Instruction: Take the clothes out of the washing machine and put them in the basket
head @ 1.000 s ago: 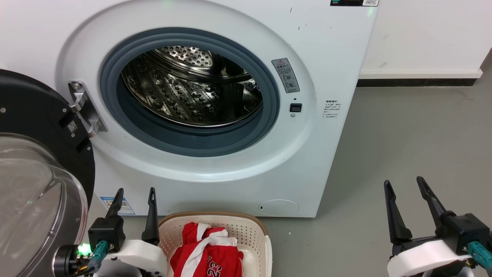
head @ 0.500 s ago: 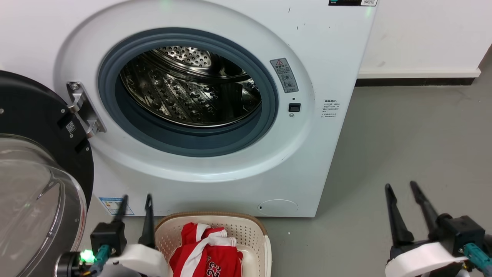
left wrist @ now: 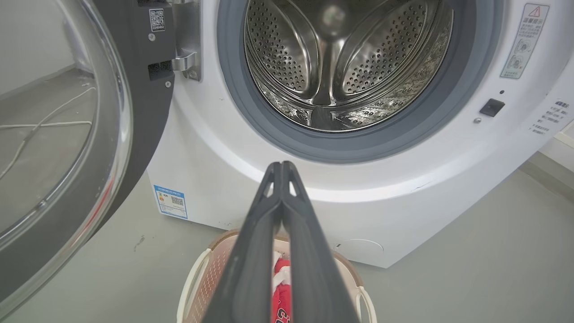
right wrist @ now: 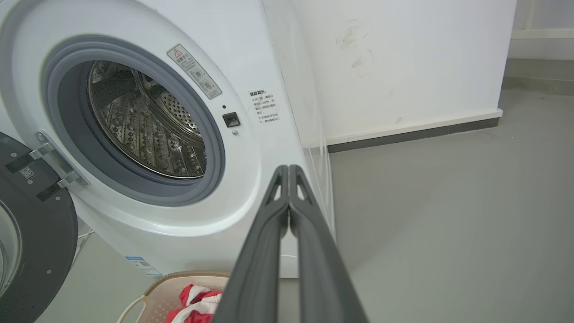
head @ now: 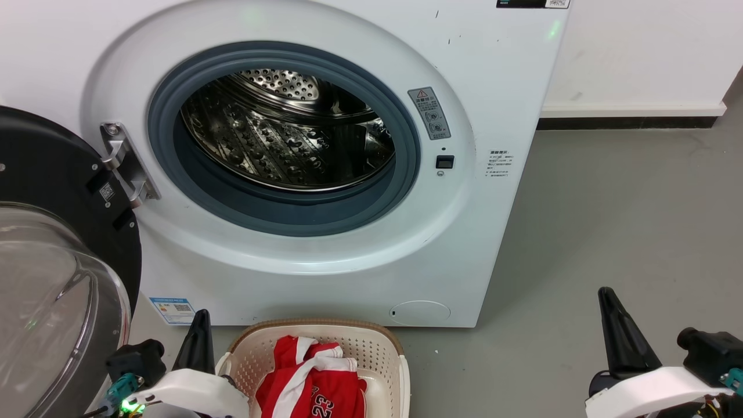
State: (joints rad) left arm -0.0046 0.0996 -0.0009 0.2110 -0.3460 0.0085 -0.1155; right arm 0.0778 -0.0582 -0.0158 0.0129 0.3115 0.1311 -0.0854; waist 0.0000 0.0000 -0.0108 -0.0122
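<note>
One heap of red clothes (head: 313,383) in basket (head: 348,323), bottom centre of head view, below washing machine (head: 493,87); door (head: 52,174) open at left.
Left wrist view: left gripper (left wrist: 281,167) centre frame, jaws pressed together.
Right wrist view: right gripper (right wrist: 288,169) centre frame, jaws pressed together.

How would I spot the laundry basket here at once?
Find the big white washing machine with its round door swung open. On the grey floor right before it sits a small cream basket with perforated sides and a brown rim. It alone holds red clothes with white stripes.
</note>
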